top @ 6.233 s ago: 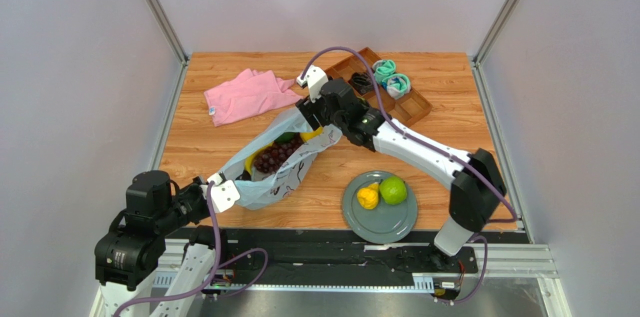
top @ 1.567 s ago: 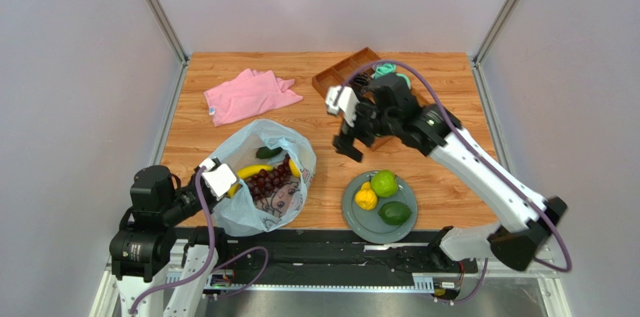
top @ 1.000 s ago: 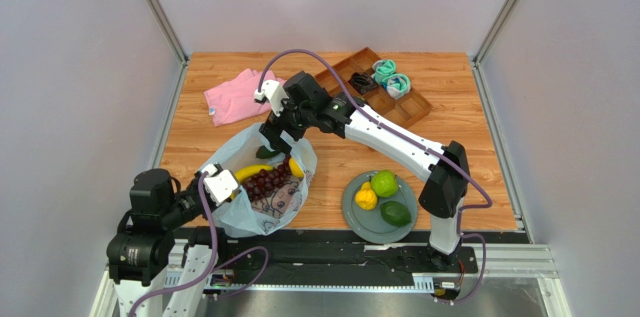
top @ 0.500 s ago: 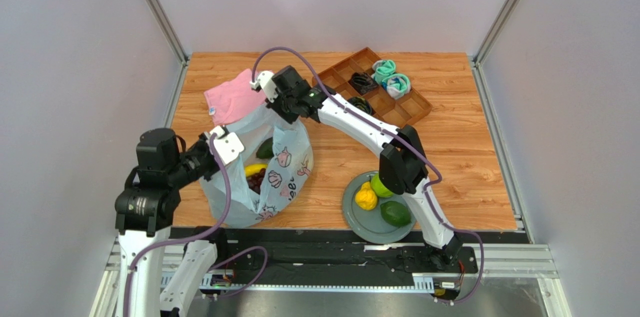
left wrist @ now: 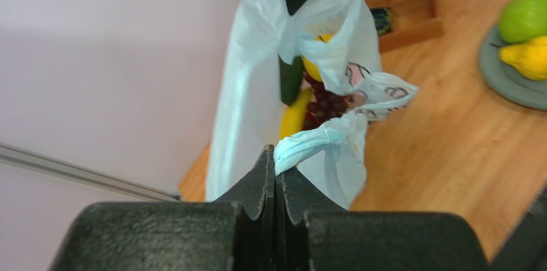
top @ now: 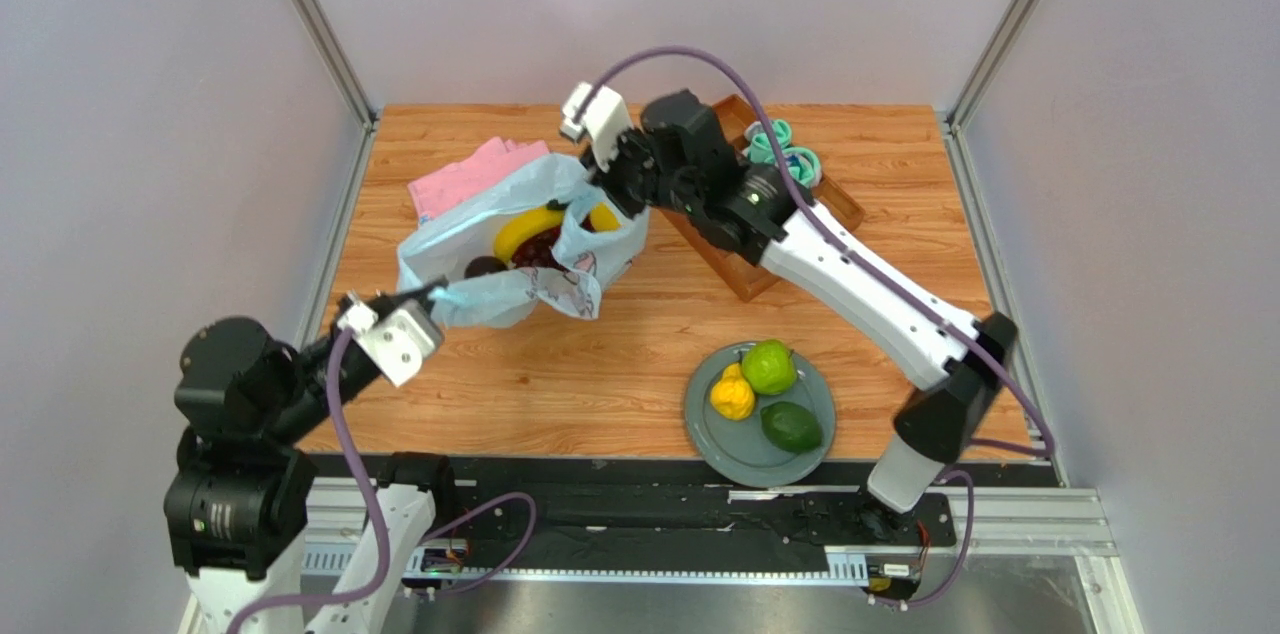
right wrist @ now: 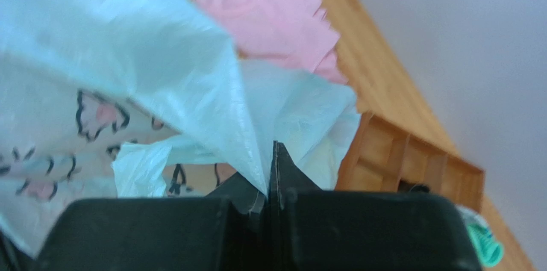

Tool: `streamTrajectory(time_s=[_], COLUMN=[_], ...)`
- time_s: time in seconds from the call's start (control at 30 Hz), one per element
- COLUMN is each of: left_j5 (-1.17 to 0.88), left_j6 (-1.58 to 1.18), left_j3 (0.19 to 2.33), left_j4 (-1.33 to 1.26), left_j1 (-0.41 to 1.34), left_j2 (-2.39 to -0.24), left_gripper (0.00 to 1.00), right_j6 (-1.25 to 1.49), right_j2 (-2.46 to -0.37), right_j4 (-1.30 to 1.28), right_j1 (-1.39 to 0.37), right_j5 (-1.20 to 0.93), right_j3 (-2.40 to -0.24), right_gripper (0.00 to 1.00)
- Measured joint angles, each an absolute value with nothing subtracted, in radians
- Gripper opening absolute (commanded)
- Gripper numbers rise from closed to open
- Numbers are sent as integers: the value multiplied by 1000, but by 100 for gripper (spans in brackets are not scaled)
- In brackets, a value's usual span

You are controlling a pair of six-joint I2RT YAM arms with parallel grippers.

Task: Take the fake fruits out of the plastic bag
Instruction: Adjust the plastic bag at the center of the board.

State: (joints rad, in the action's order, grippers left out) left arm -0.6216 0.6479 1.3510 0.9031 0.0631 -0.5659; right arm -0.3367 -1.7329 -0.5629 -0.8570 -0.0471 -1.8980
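The pale-blue plastic bag [top: 504,267] is stretched between both grippers over the left of the table. My left gripper [top: 425,304] is shut on a twisted handle [left wrist: 321,139] at its near end. My right gripper [top: 609,196] is shut on the far rim [right wrist: 237,123]. A yellow banana [top: 526,232], dark grapes [top: 529,256] and a lemon [top: 603,219] show in the bag's mouth. In the left wrist view the banana [left wrist: 292,120] and grapes [left wrist: 324,101] lie inside. A lime-green apple [top: 768,366], a lemon [top: 733,394] and an avocado [top: 790,427] sit on the grey plate [top: 721,442].
A pink cloth [top: 458,180] lies behind the bag at the back left. A wooden compartment tray [top: 819,214] holding rolled socks [top: 792,154] sits at the back right, under my right arm. Grey walls close in the sides and back.
The right gripper has pulled the bag's far rim up and back. The left arm has moved up and toward the back, stretching the bag out and tipping it on its side.
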Motion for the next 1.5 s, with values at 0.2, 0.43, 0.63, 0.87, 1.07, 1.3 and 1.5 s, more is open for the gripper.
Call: streamTrajectory(time_s=[0.2, 0.43, 0.63, 0.87, 1.07, 1.3, 1.5], left_j5=[-703, -723, -720, -693, -655, -636, -620], left_j6=[659, 659, 651, 624, 598, 577, 572], left_j3=[1137, 1067, 1065, 1053, 1053, 1053, 1053], left_j4=[1131, 1163, 1155, 1134, 1121, 1113, 1113], left_j1=[63, 63, 63, 63, 63, 63, 63], left_j2=[-379, -469, -582, -484, -468, -458, -450], left_gripper=[0, 0, 0, 0, 0, 0, 0], right_j6=[-316, -304, -296, -325, -311, -211, -130], right_j2=[-1584, -1650, -1617, -1496, -1662, -1854, -1875], right_j4=[-550, -653, -622, -609, -648, -661, -622], right_j1=[-857, -856, -898, -1035, -1034, -1023, -1007], right_j5=[-59, -33, -26, -206, -279, -278, -97], right_j3=[-1398, -1354, -1627, -1614, -1569, -1556, -1523], right_gripper=[45, 61, 51, 23, 15, 35, 79])
